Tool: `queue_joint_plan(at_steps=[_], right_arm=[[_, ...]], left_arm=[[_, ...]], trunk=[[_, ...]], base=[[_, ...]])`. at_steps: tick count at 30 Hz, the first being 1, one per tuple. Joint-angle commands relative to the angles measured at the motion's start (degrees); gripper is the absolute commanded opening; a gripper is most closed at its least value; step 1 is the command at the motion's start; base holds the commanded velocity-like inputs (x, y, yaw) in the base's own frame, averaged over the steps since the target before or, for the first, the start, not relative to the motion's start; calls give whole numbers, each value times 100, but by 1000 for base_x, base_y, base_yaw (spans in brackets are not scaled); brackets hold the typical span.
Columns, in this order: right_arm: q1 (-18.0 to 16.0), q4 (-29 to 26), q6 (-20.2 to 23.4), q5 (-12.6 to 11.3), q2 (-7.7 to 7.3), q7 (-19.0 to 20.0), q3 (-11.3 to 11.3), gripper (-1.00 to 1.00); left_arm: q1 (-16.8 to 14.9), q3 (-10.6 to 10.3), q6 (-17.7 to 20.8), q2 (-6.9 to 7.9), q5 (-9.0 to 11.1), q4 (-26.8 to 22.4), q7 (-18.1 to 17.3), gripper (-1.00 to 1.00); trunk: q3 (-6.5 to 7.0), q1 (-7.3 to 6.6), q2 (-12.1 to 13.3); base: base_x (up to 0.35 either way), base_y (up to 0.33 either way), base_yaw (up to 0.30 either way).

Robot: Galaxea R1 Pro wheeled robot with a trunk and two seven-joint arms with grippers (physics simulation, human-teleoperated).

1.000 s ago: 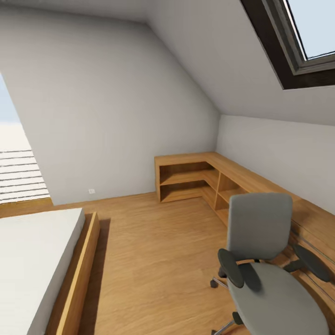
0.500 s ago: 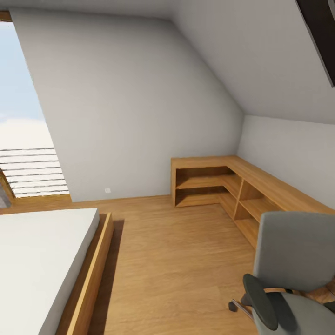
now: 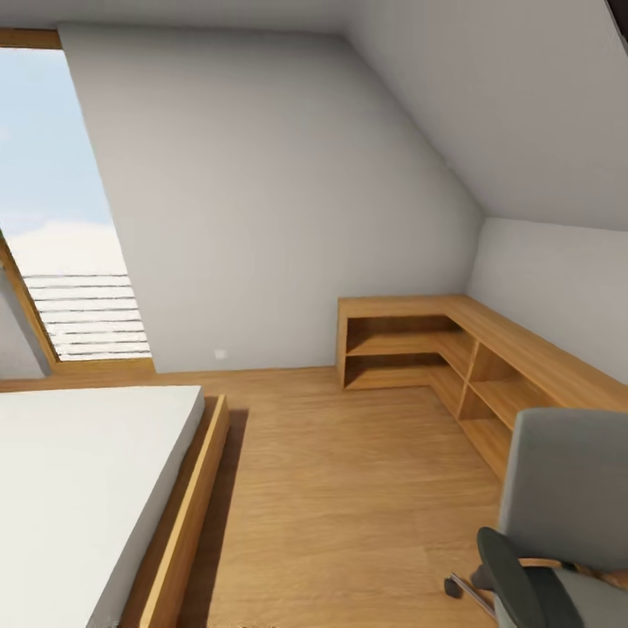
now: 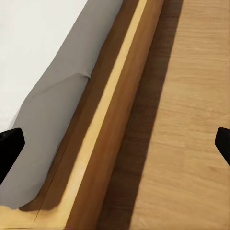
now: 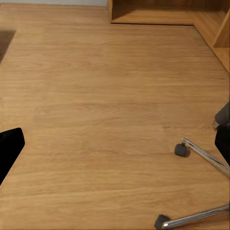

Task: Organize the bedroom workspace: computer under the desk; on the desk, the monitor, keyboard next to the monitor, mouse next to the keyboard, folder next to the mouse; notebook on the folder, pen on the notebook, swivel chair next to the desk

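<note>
Head cam high, faces room corner; L wrist close over bed (image 4: 62, 96) edge, R wrist over floor (image 5: 96, 96) (shared w/ head).

Grey swivel chair (image 3: 567, 515) stands upright on the bedroom's wood floor.

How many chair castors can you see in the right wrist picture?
2. One castor sits at the end of the upper chrome spoke, the other castor at the end of the lower spoke near the picture's edge. The chair's remaining castors lie outside the frame.

Wood floor (image 3: 349, 488), chrome-ish chair base (image 5: 206, 158).
</note>
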Motion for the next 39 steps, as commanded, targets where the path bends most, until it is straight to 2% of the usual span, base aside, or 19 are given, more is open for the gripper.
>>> queue_joint_plan(at_steps=[1, 7, 24, 39], right_arm=[[-7, 12, -18, -23, 3, -27, 50, 100], [-7, 12, -18, -23, 3, -27, 50, 100], [-8, 12, 144, -21, 3, -27, 50, 100], [-5, 12, 149, -21, 1, -27, 50, 100]], left_arm=[[-5, -48, -5, -1, 0, 2, 56, 100], [-5, -48, -5, -1, 0, 2, 56, 100], [-5, -48, 3, -1, 0, 2, 52, 100], [-5, -55, 3, -1, 0, 2, 50, 100]], trunk=[[-9, 1, -7], [-9, 1, -7], [-9, 1, -7], [-9, 1, -7]], base=[[16, 0, 267], [195, 0, 126], [315, 1, 7], [321, 100, 0]])
